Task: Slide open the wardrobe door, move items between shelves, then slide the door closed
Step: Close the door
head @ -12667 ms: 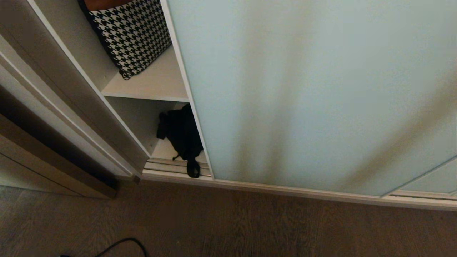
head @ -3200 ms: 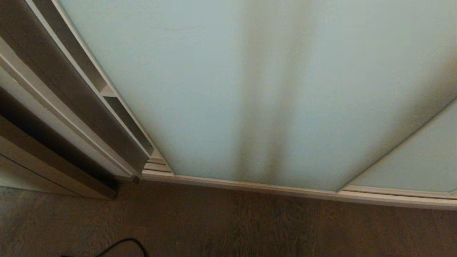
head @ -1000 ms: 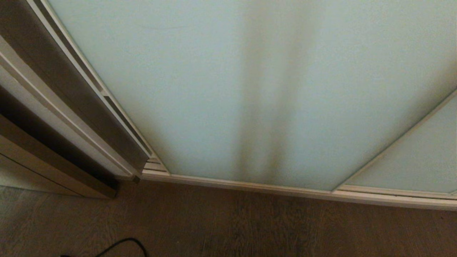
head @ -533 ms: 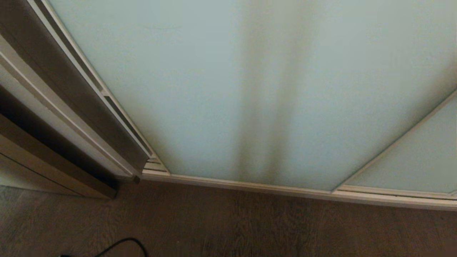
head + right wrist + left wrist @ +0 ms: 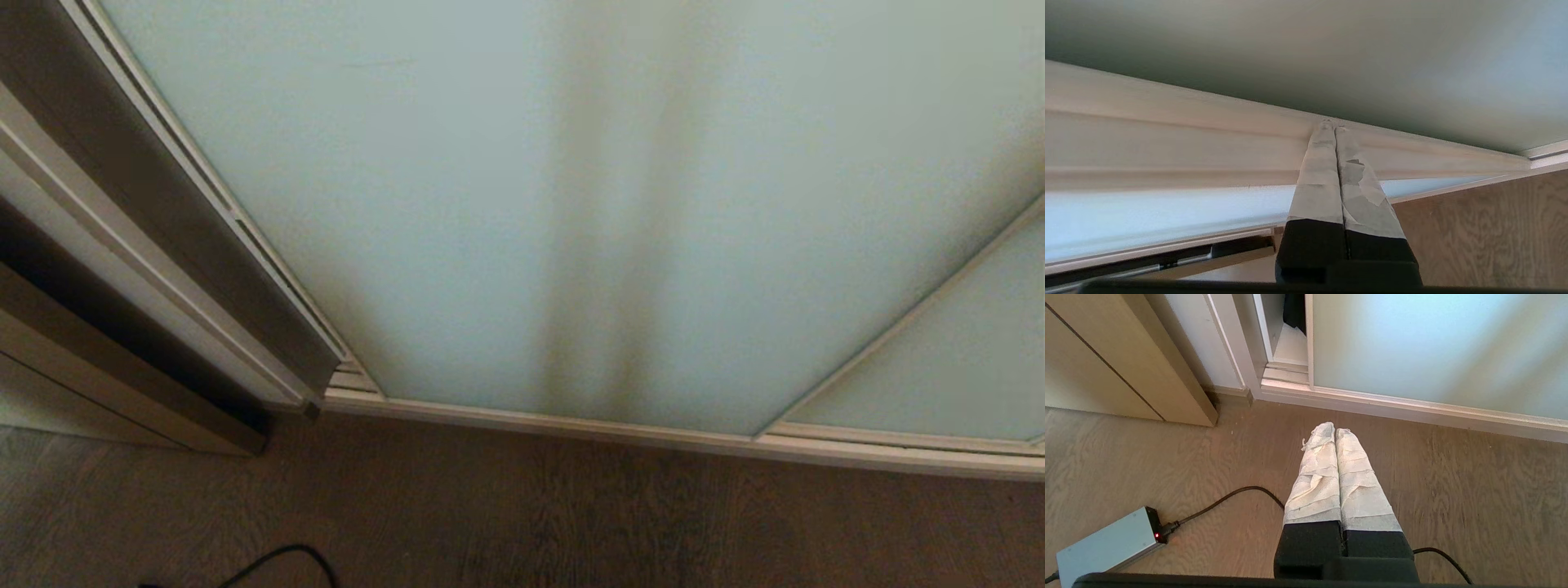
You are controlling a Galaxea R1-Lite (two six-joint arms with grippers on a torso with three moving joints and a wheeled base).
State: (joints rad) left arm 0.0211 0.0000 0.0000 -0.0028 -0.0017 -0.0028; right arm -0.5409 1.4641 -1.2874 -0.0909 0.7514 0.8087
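right claw pinched, tips against door frame

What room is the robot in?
Probably a bedroom or hallway at home: a frosted-glass sliding wardrobe door on its floor track, white shelves behind it, and a wood floor.

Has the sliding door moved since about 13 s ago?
Yes. The sliding door has slid left toward the wardrobe's left side wall in the head view, leaving only a narrow gap; floor track and floor are unshifted, so the camera held.

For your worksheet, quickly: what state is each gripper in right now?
Left gripper: closed, holding nothing, above the floor.
Right gripper: closed, holding nothing, tips at the sliding wardrobe door's frame.
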